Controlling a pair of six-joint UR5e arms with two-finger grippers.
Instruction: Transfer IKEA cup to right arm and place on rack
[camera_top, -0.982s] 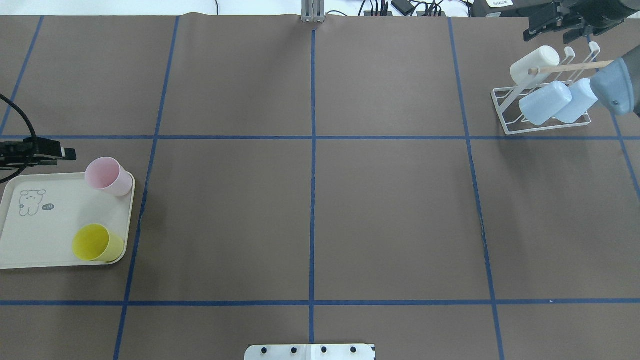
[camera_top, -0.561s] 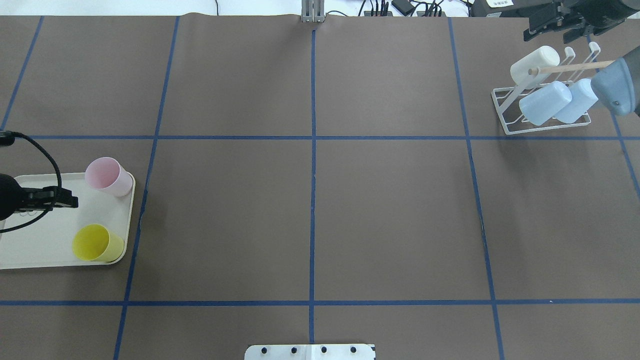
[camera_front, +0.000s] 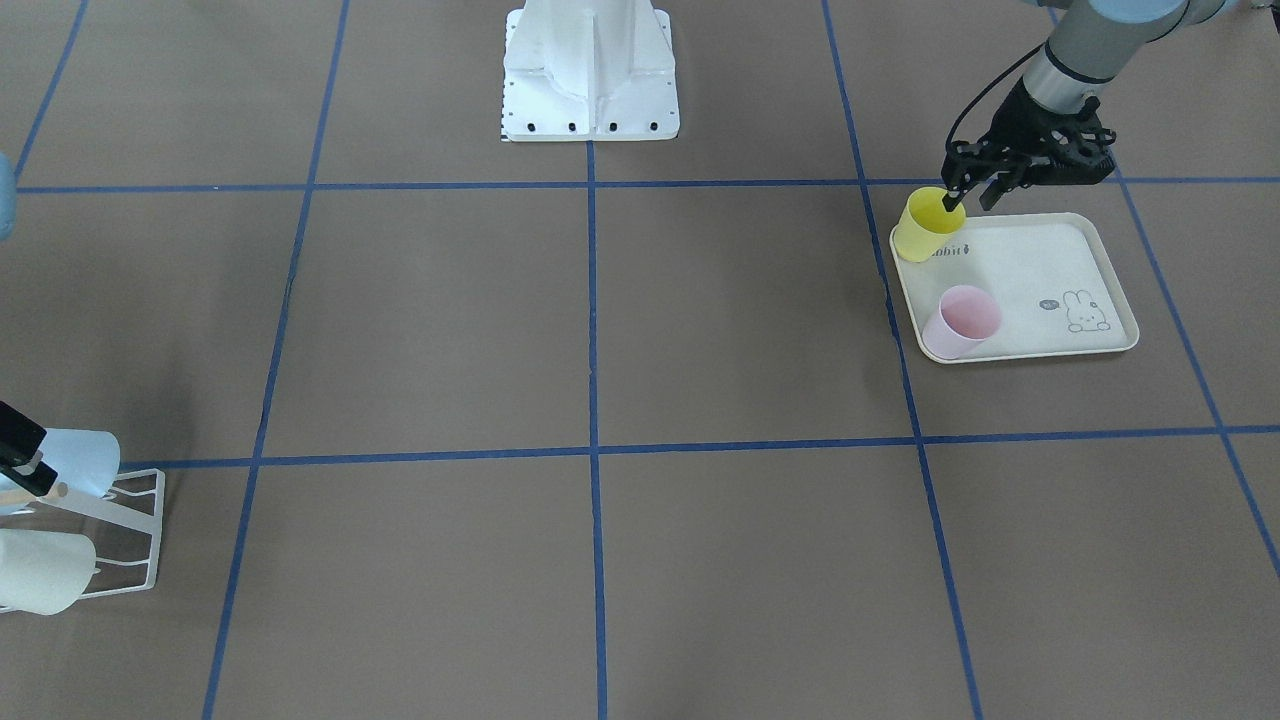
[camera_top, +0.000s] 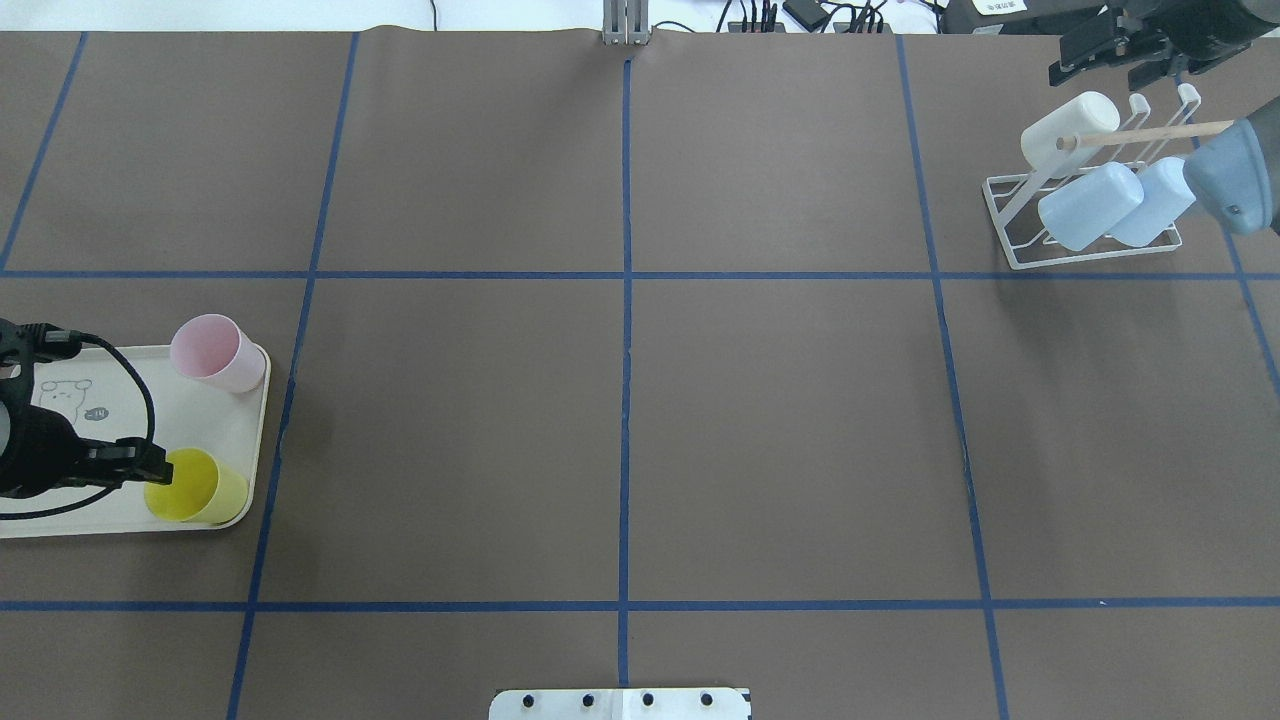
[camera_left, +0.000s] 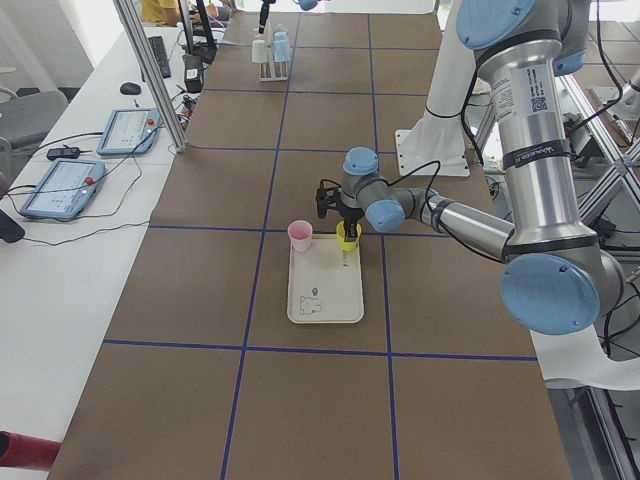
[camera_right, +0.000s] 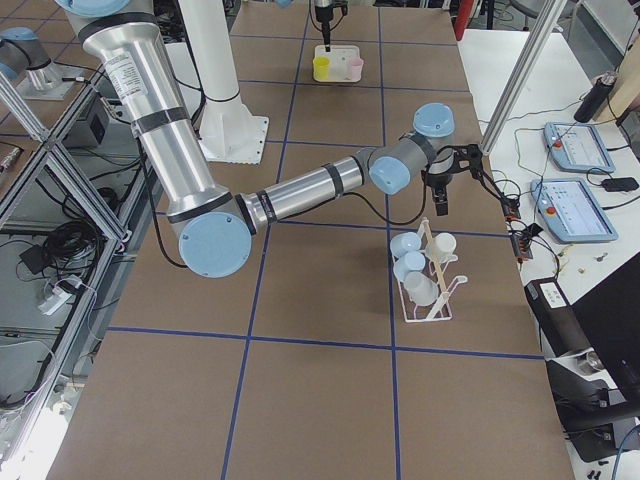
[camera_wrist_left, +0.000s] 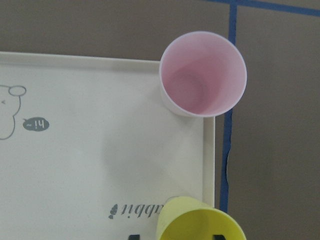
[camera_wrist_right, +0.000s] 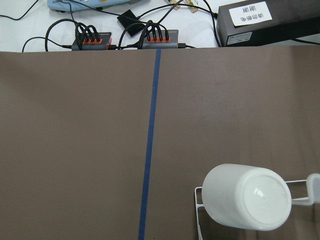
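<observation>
You can see the left gripper (camera_front: 968, 200) down at the yellow cup (camera_front: 925, 232), at the left end of the table (camera_top: 780, 430). Its fingers are spread. In the left wrist view one dark tip sits outside the cup's rim and the other over its mouth, so the wall runs between them. Neither finger is pressed against it, and the cup is not gripped.

The yellow cup stands upright, mouth up, on the cream tray (camera_front: 1040, 270). It is in the corner nearest the robot, on the side toward the middle of the table. A pink cup (camera_front: 962, 320) stands upright at the other corner on that same side, apart from the yellow one. The tray's rabbit drawing lies on its bare part, away from both cups.

Look to the far right corner of the table for the white wire rack (camera_top: 1000, 225). It already carries four cups, tipped on its prongs. A white cup (camera_top: 1068, 130) sits at the back. Two light blue cups (camera_top: 1088, 205) lie side by side in front of it, touching, with another white cup toward the rack's outer end. A thin wooden dowel (camera_top: 1150, 131) runs across the top of the rack.

The right gripper (camera_top: 1100, 62) hangs above the back of the rack, beyond the white cup. Its fingers are apart and it holds nothing. A grey-blue joint of the right arm covers the rack's outer end in the overhead view.
</observation>
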